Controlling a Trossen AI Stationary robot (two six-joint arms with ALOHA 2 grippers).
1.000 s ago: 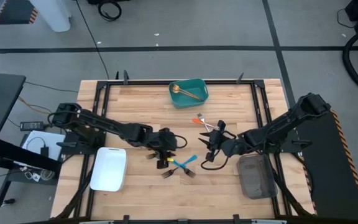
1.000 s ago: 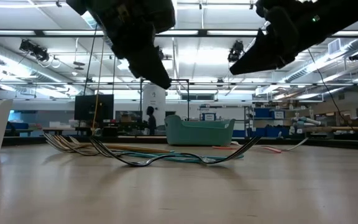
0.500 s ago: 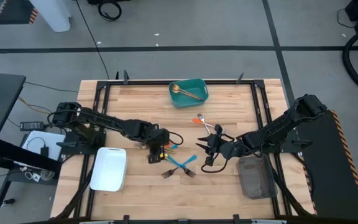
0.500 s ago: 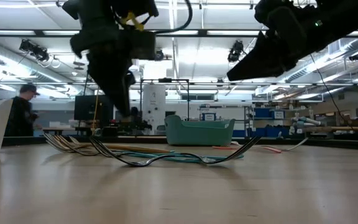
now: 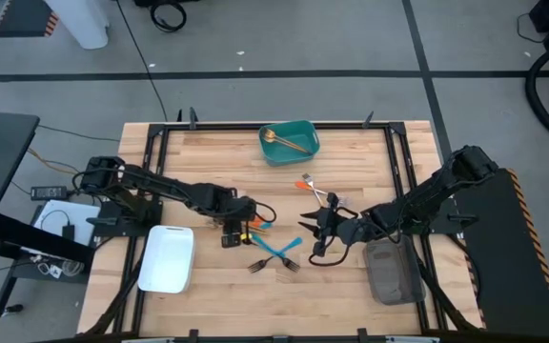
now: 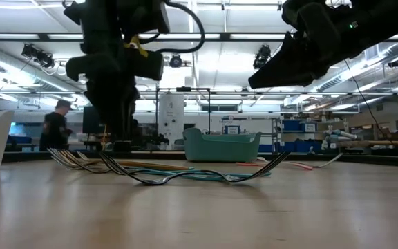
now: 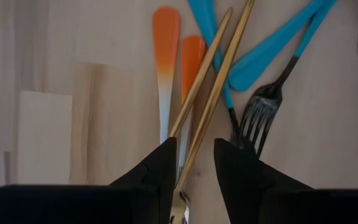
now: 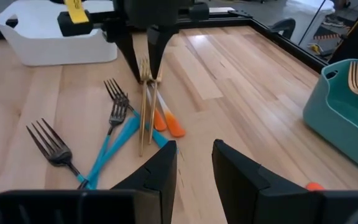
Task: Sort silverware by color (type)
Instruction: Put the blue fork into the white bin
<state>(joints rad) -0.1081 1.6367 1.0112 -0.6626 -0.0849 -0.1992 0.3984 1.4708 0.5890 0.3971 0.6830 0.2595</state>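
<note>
A small pile of silverware lies mid-table: two gold pieces (image 7: 205, 87), two orange-handled ones (image 7: 166, 56) and blue-handled forks (image 5: 276, 250). My left gripper (image 7: 196, 146) points down at the pile, open, with a finger on either side of the gold pieces' head ends (image 8: 146, 78), low at the table (image 6: 116, 138). My right gripper (image 5: 311, 234) hovers open to the right of the pile, above the table (image 6: 258, 76). Another orange-handled piece (image 5: 315, 188) lies farther back. More gold pieces (image 5: 280, 139) rest in the teal tray (image 5: 305, 151).
A white tray (image 5: 167, 257) sits at the near left, beside my left arm. A grey tray (image 5: 392, 270) sits at the near right, under my right arm. The teal tray stands at the far edge. Bare wood (image 5: 208, 162) lies between the pile and the far edge.
My left gripper has moved toward the table's left edge and down, turning from a slant to upright, and now stands over the gold pieces' head ends. My right gripper has shifted slightly toward the pile. The silverware has stayed put.
</note>
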